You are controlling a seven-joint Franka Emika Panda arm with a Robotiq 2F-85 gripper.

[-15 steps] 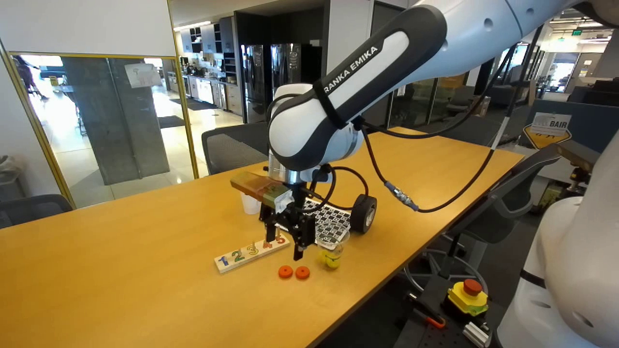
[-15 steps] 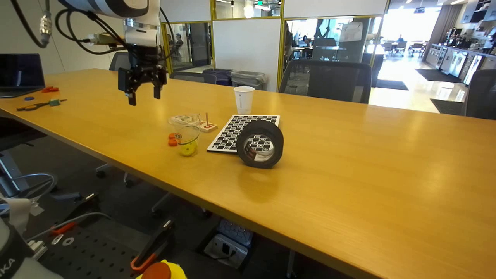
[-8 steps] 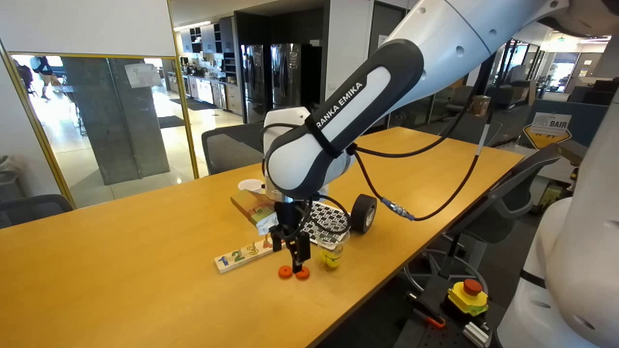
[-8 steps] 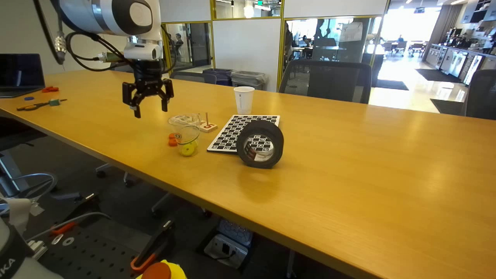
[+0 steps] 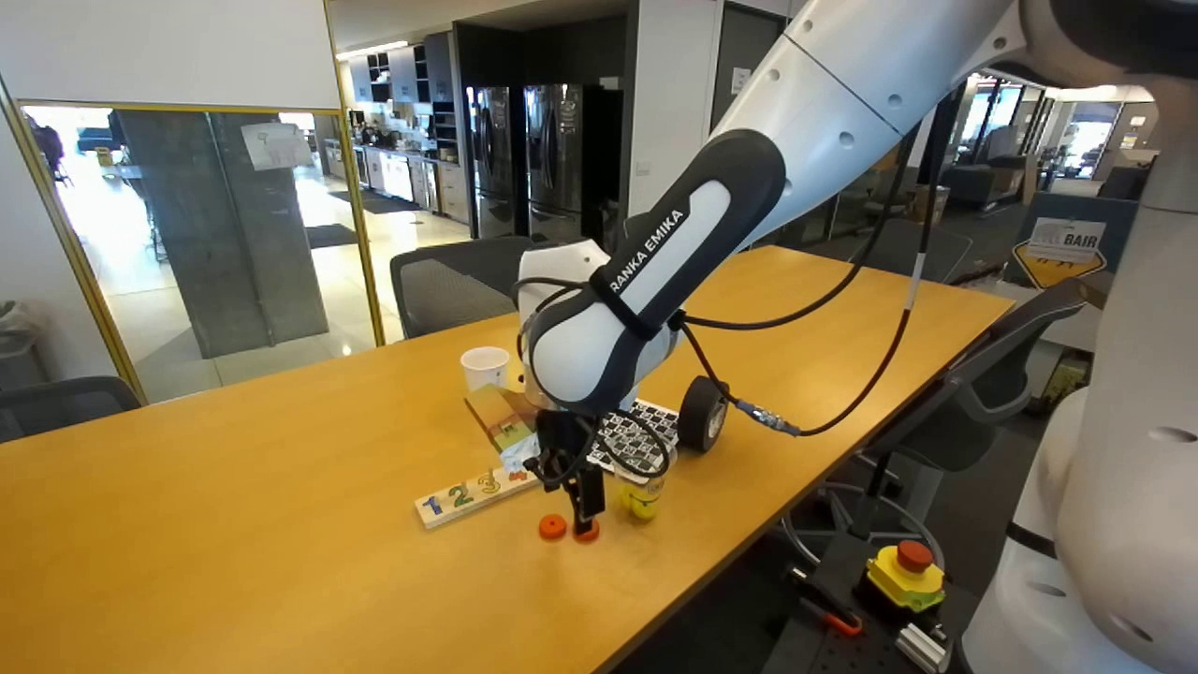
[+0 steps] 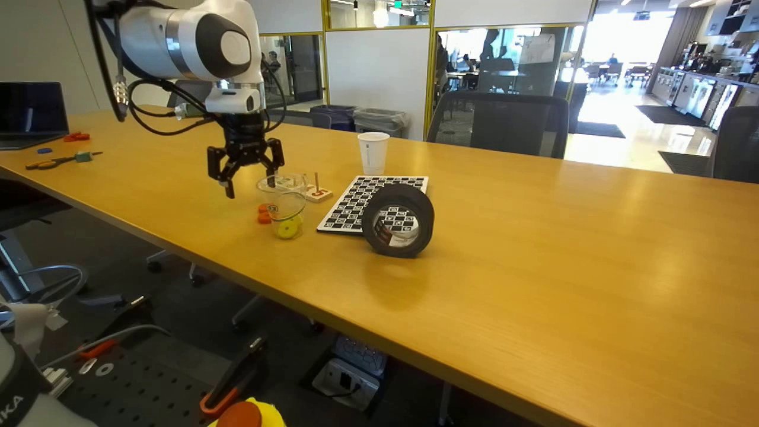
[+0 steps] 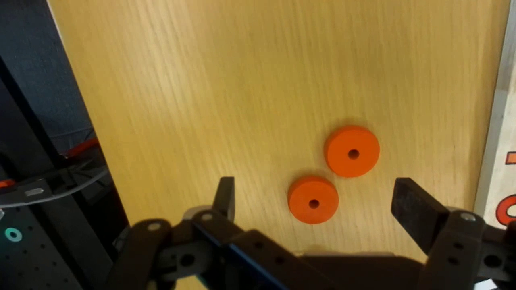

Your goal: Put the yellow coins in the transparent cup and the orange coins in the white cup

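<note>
Orange coins [image 7: 350,162], two side by side, lie on the wooden table [image 5: 281,524] near the transparent cup [image 6: 296,207], while yellow coins [image 6: 289,228] (how many is hard to tell) show through its wall. The gripper [image 6: 251,186] hangs over the table near that cup, fingers parted wide and released, both orange coins showing between them in the wrist view. Near that cup, too, are the numbered board [image 5: 474,496], the checkered board [image 6: 350,207] and the black tape roll [image 6: 398,195], and well apart from it the white cup [image 6: 373,155] stands upright.
</note>
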